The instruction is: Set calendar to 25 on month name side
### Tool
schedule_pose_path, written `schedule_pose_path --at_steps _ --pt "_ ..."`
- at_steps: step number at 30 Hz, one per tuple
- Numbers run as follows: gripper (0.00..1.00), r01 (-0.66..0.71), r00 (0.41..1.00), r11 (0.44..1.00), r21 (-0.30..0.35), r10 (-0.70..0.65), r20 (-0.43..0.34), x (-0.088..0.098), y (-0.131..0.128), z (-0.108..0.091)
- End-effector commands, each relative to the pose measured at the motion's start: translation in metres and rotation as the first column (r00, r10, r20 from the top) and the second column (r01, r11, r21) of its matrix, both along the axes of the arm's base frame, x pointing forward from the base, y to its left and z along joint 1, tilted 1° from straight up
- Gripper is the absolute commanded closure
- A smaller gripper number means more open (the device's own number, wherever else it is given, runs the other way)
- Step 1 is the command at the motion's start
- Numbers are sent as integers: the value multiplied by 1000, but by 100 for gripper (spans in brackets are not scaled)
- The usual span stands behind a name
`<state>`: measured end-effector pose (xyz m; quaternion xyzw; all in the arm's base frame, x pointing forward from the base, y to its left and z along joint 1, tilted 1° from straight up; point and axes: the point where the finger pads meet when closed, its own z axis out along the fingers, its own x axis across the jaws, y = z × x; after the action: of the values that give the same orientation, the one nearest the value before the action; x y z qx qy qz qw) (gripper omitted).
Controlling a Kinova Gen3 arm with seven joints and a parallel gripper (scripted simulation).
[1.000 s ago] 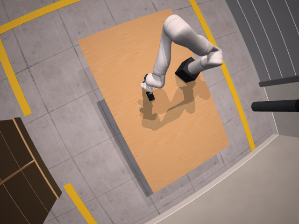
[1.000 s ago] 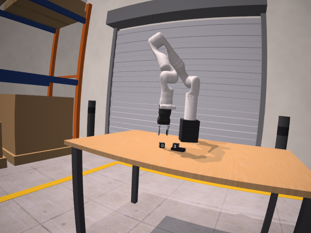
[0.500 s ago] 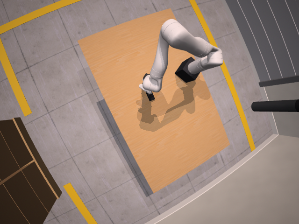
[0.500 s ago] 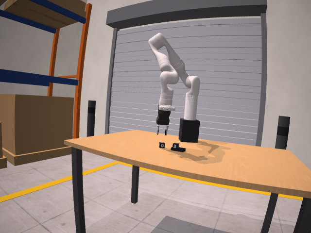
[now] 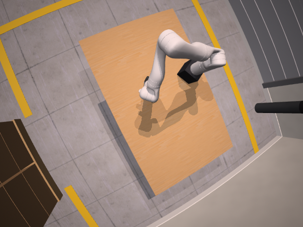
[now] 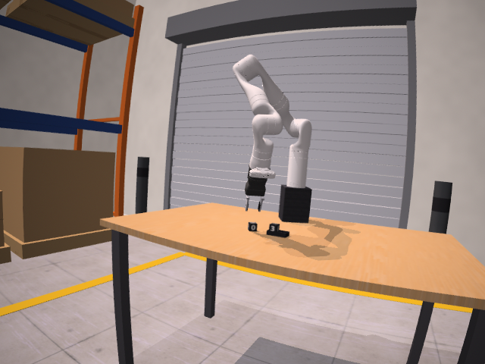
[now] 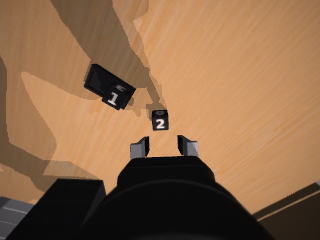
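I have the gripper (image 7: pixel 164 146) spread wide and holding nothing, hanging over the table (image 6: pixel 391 254). One cube (image 7: pixel 159 120) sits loose just beside the tray (image 7: pixel 100 80) — the other cube (image 7: pixel 116 96) stands in it.

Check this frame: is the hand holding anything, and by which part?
Nothing is held. The hand is open above the loose cube, fingers apart and not touching it.

Open tool (image 7: pixel 164 146) above loose cube (image 7: pixel 159 120); tray (image 7: pixel 100 80) stands apart.
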<state>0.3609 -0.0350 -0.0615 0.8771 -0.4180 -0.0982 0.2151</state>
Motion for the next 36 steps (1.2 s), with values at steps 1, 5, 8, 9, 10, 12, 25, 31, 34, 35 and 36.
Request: schedule_pose_path --at_steps 1,5,8,9,10,12,25,31,34,35,36 --pt "10 -6 1000 1000 -5 6 -11 1 4 -1" --pt "10 -6 1000 1000 -10 6 -19 0 5 -1" --pt "10 -6 1000 1000 -10 6 -19 0 5 -1" --pt "10 -6 1000 1000 -10 6 -19 0 5 -1" --pt "10 -6 1000 1000 -11 6 -20 0 5 -1" --pt "10 -6 1000 1000 -15 5 -24 1 4 -1" --pt "10 -10 994 996 -89 0 -112 3 3 -4" --pt "10 -16 986 991 -133 -7 -167 3 4 -4" --pt "10 -18 983 989 -147 -10 -185 3 5 -4" --pt "10 -19 981 988 -153 -11 -193 3 5 -4" --pt "10 -20 980 987 -158 -12 -199 3 5 -3"
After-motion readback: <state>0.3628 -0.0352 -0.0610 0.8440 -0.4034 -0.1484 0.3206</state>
